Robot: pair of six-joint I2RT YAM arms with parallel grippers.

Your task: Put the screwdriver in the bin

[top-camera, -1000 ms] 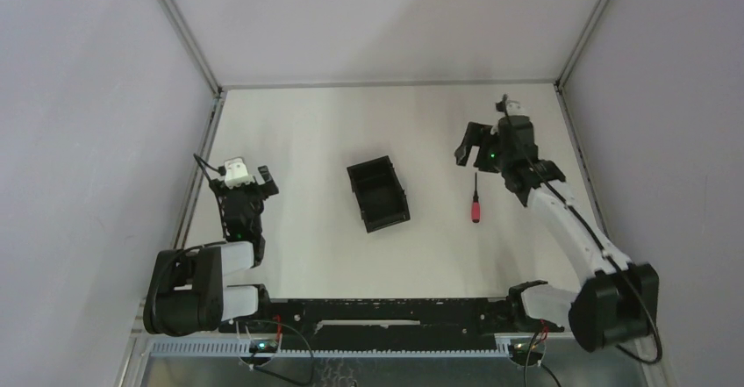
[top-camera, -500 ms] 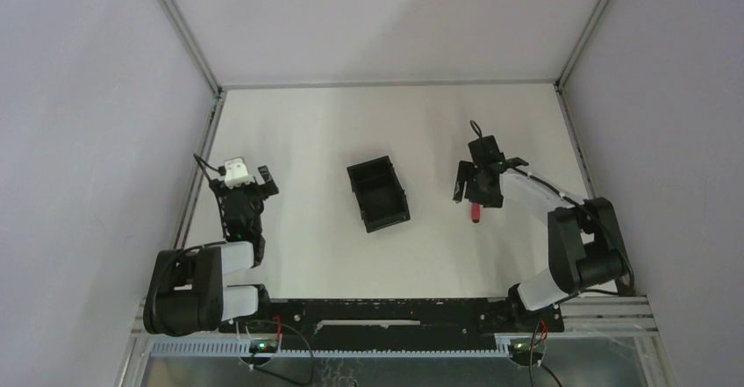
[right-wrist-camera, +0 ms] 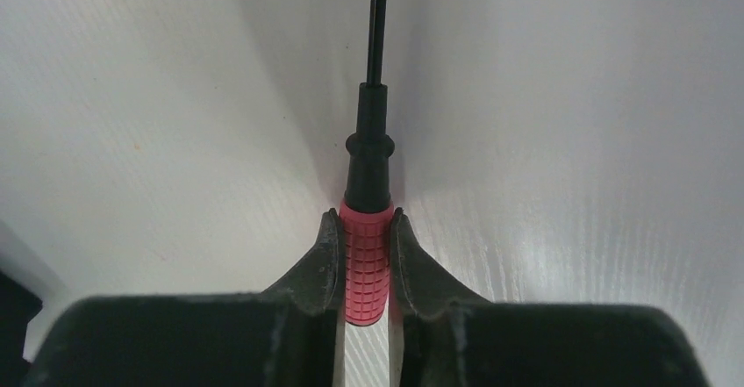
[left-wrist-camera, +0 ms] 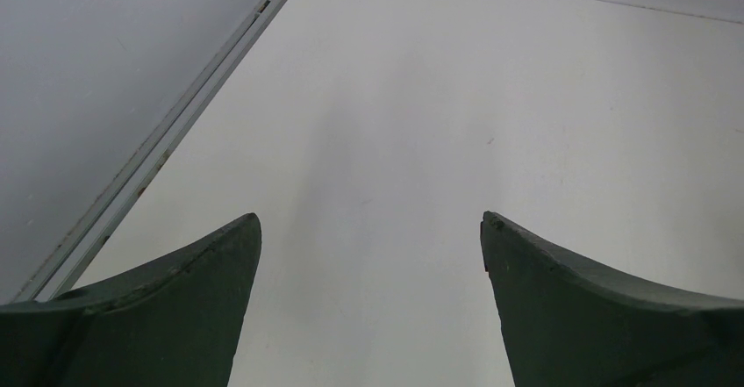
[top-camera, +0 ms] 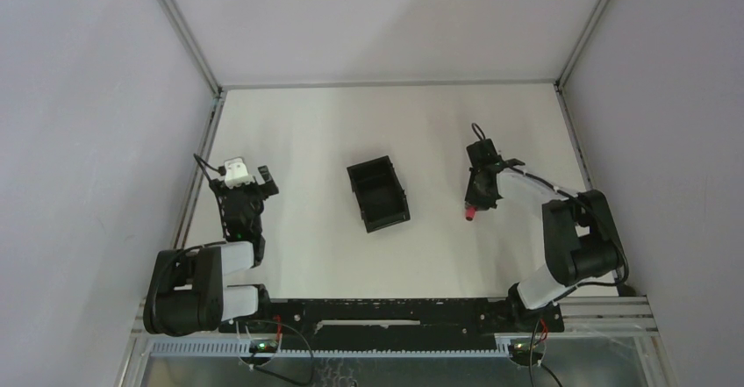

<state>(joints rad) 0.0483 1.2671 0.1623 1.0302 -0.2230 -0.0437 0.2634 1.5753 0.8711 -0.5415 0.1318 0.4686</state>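
Two fingers (right-wrist-camera: 320,268) of the right gripper (right-wrist-camera: 364,229) clamp the screwdriver (right-wrist-camera: 368,163) by its red handle on the surface (top-camera: 421,124), right of the bin (top-camera: 356,199), apparently securing it for the lift, while the left gripper (left-wrist-camera: 370,220) idles, spread wide.

No lettering, number or brand mark can be read on the small black plastic rectangular bin (top-camera: 379,196), the red-handled slim screwdriver (right-wrist-camera: 367,255), or the pale worktop (top-camera: 351,124).

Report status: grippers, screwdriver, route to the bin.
Right gripper shut on the screwdriver by its red handle, low at the table. Left gripper open, holding nothing. Bin to the screwdriver's left; nothing between them.
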